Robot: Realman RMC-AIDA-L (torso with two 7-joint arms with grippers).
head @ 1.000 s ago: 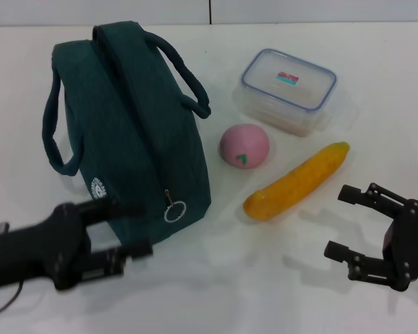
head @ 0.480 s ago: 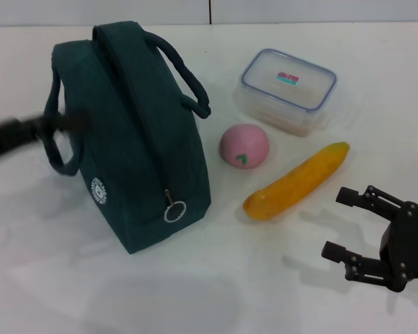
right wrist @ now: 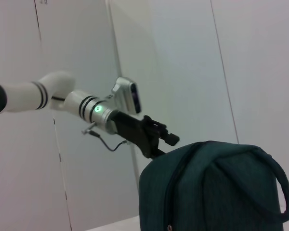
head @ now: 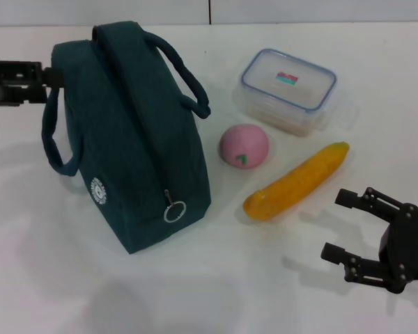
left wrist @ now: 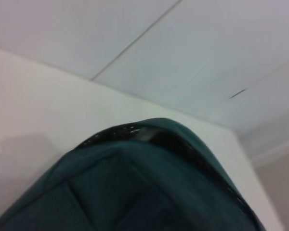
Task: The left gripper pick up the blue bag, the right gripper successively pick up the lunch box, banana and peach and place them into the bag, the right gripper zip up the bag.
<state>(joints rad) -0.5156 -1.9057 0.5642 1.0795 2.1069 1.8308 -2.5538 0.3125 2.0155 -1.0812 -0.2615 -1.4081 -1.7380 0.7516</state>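
Your dark teal blue bag (head: 136,139) stands upright at left, unzipped. To its right: pink peach (head: 244,146), yellow banana (head: 297,181) nearer, clear blue-rimmed lunch box (head: 288,89) farther back, lid on.

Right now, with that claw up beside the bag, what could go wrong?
The left gripper sits at the far upper corner of the blue bag, not on a handle; closing there may miss or tip the upright bag. The peach is round and lies beside the bag, so a nudge might roll it.
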